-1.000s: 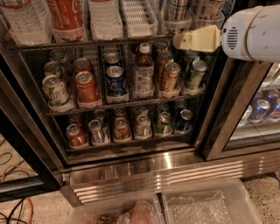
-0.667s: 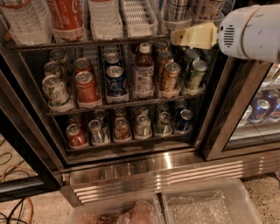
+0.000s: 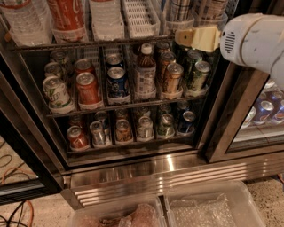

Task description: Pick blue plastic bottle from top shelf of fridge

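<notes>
The fridge (image 3: 220,133) stands open in front of me, with a ribbed steel base panel (image 3: 177,174). Only the front of the top shelf (image 3: 141,20) shows at the upper edge, with white slotted lane trays. On it stand a clear water bottle (image 3: 24,20), a red cola bottle (image 3: 66,15), a pale bottle (image 3: 105,17) and striped containers (image 3: 182,11). One lane is bare. I see no blue plastic bottle; the bottles' upper parts are cut off. My gripper (image 3: 195,38), cream-coloured on a white arm (image 3: 255,42), is at the right end of the top shelf's front edge, pointing left.
Two lower wire racks hold rows of small cans (image 3: 88,88) and a brown bottle (image 3: 145,73). A second cooler section with blue cans (image 3: 266,108) is at the right. Clear plastic bins (image 3: 208,208) sit on the floor in front. Cables (image 3: 17,208) lie at the lower left.
My gripper and arm have shifted slightly left along the top shelf's front edge. Nothing on the shelves has moved.
</notes>
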`<state>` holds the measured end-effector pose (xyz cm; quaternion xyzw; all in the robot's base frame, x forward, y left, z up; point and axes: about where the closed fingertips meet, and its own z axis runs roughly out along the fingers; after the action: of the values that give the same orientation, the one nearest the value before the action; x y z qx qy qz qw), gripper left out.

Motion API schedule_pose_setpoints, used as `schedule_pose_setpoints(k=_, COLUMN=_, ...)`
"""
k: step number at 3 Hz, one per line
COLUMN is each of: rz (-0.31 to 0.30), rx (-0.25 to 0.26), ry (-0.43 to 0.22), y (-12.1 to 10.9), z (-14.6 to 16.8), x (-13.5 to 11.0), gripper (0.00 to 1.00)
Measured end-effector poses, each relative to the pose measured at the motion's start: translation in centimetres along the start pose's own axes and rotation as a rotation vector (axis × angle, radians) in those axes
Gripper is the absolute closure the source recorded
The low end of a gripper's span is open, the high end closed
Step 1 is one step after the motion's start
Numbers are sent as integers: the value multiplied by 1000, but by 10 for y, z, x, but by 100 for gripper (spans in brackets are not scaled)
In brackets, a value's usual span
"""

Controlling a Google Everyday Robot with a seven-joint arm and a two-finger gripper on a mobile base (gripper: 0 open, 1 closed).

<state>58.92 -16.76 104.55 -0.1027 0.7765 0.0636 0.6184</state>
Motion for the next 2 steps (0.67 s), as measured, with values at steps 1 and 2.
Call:
schedule_pose_setpoints(k=1, rz=-5, rx=25, ry=-32, y=-9, z=-2, x=3, gripper=0)
schedule_pose_setpoints(k=2, rz=-10, rx=33, ry=-70, y=-12, z=-5, x=-5, gripper=3)
